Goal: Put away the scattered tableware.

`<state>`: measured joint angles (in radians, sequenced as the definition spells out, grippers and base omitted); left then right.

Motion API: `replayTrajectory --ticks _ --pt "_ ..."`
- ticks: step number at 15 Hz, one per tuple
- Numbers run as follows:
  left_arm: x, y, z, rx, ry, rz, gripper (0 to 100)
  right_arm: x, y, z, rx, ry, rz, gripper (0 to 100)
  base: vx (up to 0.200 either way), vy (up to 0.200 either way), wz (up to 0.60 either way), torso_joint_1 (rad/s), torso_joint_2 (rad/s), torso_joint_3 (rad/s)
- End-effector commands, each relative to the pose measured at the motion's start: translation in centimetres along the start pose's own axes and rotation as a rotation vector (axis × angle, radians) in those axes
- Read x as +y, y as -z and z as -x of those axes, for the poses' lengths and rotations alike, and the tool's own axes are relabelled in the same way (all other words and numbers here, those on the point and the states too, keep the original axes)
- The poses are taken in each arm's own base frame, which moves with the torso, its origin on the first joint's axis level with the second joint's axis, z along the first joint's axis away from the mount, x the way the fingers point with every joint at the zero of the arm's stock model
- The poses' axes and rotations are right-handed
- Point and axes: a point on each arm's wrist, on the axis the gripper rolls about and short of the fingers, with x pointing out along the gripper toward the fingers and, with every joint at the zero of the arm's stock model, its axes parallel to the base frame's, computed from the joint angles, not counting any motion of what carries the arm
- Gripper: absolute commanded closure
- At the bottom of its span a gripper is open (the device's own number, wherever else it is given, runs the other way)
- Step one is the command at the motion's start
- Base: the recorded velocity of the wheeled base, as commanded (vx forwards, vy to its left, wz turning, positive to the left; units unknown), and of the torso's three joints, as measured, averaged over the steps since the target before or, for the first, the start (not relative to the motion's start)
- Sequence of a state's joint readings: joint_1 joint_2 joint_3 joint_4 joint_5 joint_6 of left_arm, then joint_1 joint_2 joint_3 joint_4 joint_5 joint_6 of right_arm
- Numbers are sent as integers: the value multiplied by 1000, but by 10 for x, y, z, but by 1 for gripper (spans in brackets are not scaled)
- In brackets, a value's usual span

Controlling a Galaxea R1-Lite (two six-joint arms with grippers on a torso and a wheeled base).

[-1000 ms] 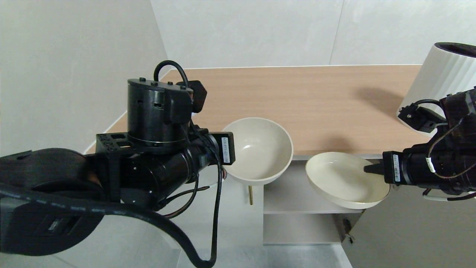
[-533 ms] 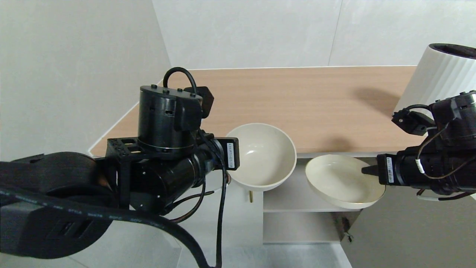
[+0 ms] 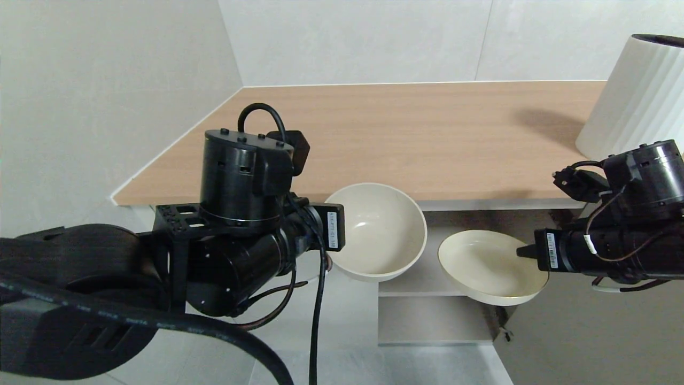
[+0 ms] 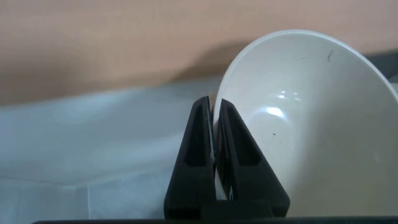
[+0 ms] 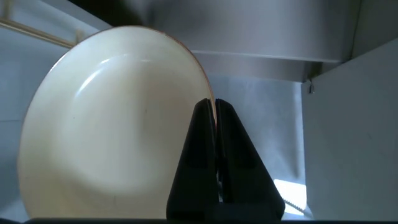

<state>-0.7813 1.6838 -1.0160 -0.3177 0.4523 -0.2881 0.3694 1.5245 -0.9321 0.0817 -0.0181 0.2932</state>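
Observation:
A deep cream bowl (image 3: pixel 377 230) hangs in front of the wooden counter's edge, with my left gripper (image 3: pixel 330 235) shut on its rim; the left wrist view shows the bowl (image 4: pixel 311 118) with the rim pinched between the fingers (image 4: pixel 213 124). A shallow cream plate (image 3: pixel 486 262) hangs lower to the right, before the open cabinet, and my right gripper (image 3: pixel 526 251) is shut on its right rim. In the right wrist view the plate (image 5: pixel 112 118) is tilted, its rim held in the gripper (image 5: pixel 214 118).
The wooden counter (image 3: pixel 406 139) stretches behind both dishes. A tall white ribbed container (image 3: pixel 638 91) stands at its right end. Below the counter is an open white cabinet with a shelf (image 3: pixel 422 278); its door (image 5: pixel 354 124) stands open on the right.
The head camera has shifted, showing more counter. Both dishes sit lower against the counter edge than before, the plate now in front of the cabinet opening. Both grips are unchanged.

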Motion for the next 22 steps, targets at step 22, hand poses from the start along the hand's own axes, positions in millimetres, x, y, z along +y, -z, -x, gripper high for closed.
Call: replayTrajectory --ticks 22 --pt "-1 3 0 9 4 -24 100 13 37 -100 262 110 70 100 0 0 0 -89 219 125"
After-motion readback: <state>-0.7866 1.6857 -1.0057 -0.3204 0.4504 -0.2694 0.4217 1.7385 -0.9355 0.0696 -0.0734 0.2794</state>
